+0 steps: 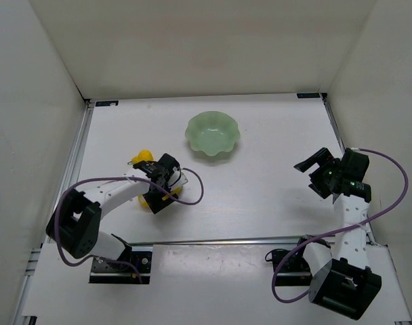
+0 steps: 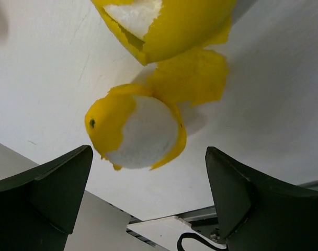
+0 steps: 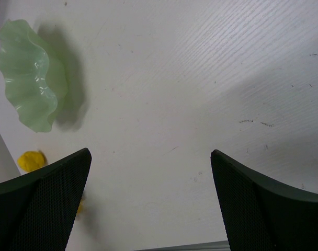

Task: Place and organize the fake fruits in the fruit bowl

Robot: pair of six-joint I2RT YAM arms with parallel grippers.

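My left gripper (image 1: pixel 158 191) is open and empty, hovering low over the fake fruits at the left of the table. In the left wrist view a yellow fruit with a white part (image 2: pixel 135 130) lies on the table just beyond the open gripper (image 2: pixel 148 196), touching neither finger. A second yellow, part-white fruit (image 2: pixel 164 26) lies behind it. The top view shows one fruit with a pointed stem (image 1: pixel 143 159) and another (image 1: pixel 150 201) by the gripper. The mint-green fruit bowl (image 1: pixel 213 135) stands empty further back. My right gripper (image 1: pixel 313 166) is open and empty at the right.
The right wrist view shows the bowl (image 3: pixel 31 78) far left and a yellow fruit (image 3: pixel 31 159) beyond the open right gripper (image 3: pixel 151 201). White walls enclose the table. A metal rail (image 1: pixel 246 239) runs along the near edge.
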